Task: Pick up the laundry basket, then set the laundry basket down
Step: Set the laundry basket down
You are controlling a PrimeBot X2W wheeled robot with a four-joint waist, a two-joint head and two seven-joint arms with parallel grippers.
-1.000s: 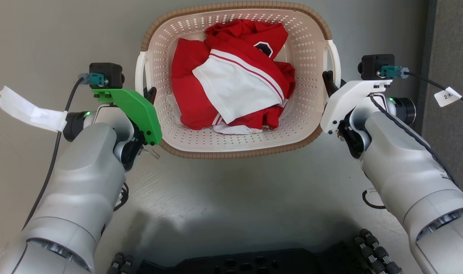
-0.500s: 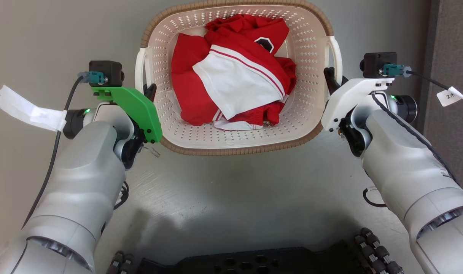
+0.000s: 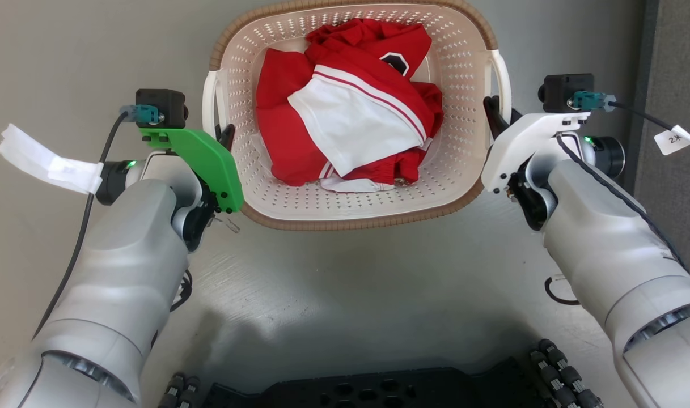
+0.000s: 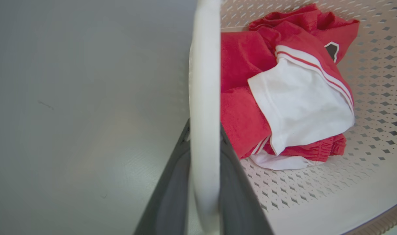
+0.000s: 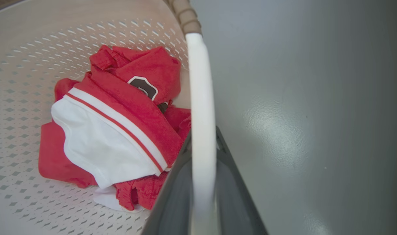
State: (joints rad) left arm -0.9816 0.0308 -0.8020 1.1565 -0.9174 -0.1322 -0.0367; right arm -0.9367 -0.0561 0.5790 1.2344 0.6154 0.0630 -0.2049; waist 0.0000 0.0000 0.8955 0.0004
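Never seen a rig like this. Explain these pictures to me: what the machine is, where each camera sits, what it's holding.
This is a wheeled robot with two arms, each ending in a two-fingered gripper. The head view comes from a camera on its head, looking down at a grey floor. In front of it is a cream laundry basket with red and white clothes inside. The other two pictures come from cameras on the wrists, each looking along its own gripper. The left gripper is closed around the basket's left white handle, and the right gripper around the right handle. The basket is resting on the floor.
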